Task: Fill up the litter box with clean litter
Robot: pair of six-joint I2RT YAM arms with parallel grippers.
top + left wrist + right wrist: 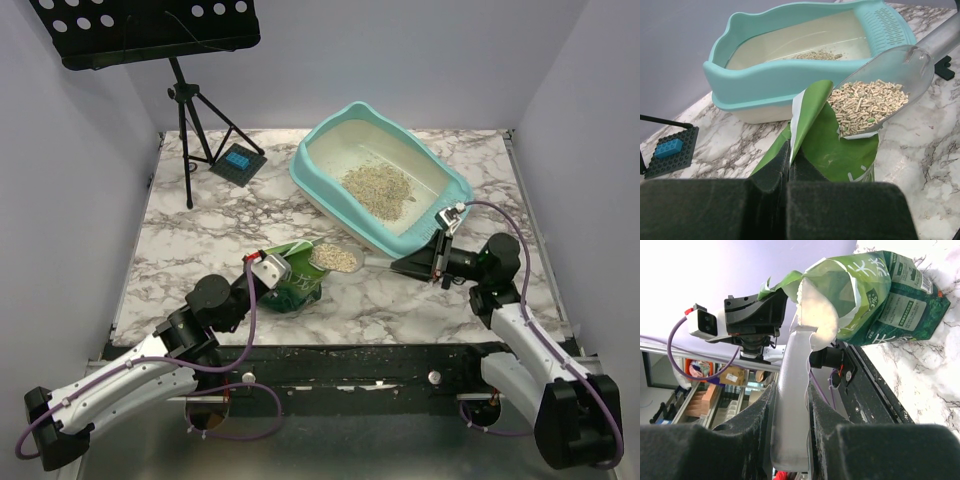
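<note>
Left gripper pinches shut on the glossy green bag's flap, while the right gripper clasps the grey handle of a clear scoop heaped with beige pellet litter over the bag's mouth. Just beyond, the turquoise, round-cornered box holds a loose litter pile on its off-white floor. A black tripod and studded plate stand farther left on the marbled table.

Scoop lies between bag and litter box.
</note>
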